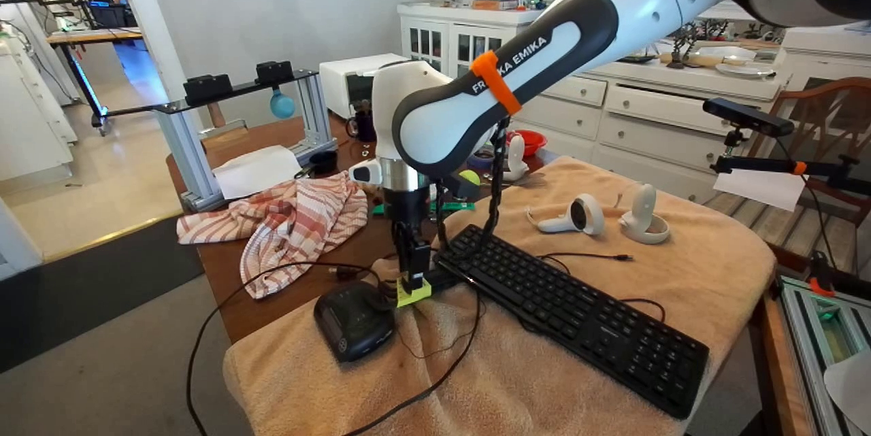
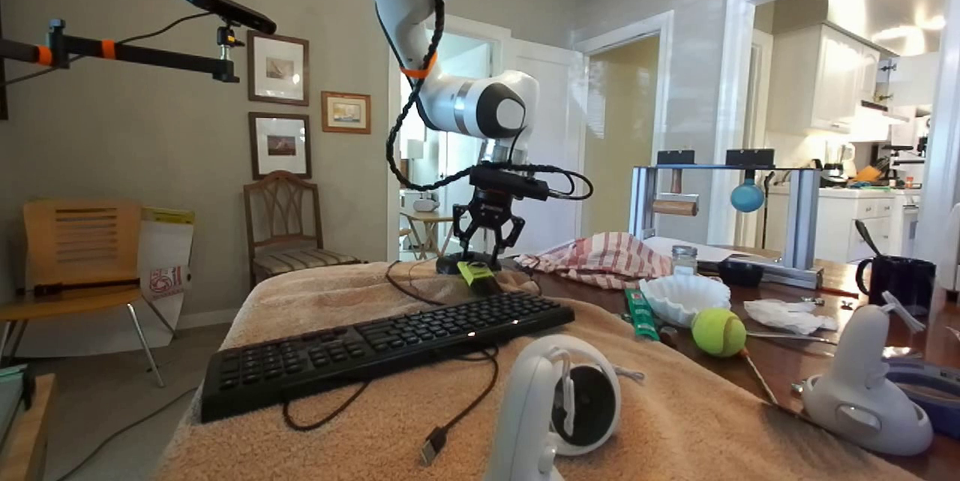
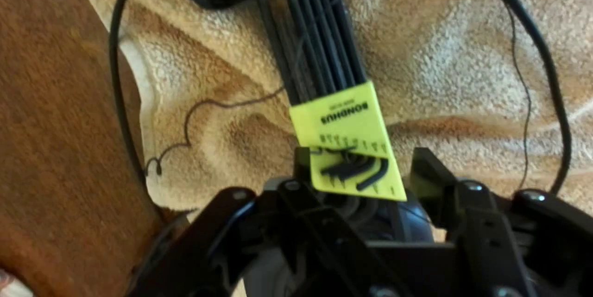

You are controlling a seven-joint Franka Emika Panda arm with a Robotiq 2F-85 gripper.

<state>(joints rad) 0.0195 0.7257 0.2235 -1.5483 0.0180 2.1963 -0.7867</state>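
- Tan towel [image 1: 531, 388] spread beneath the gripper [image 3: 363, 162].
- Hex-key set [image 3: 333, 102] between its jaws, which stand apart.
- I'd judge it stiff, slick, key-end heavy; best pinched across its yellow holder [image 3: 345, 142].

1. In an exterior view, we see a striped cloth [image 1: 299, 218] at the left.
2. To the right there, we find a black keyboard [image 1: 571, 313], with two pale controllers [image 1: 641, 211] on its far side.
3. In an exterior view, we spot a tennis ball [image 2: 718, 332] at the right near a white fluted dish [image 2: 684, 299], with a dark mug [image 2: 898, 284] farther right.
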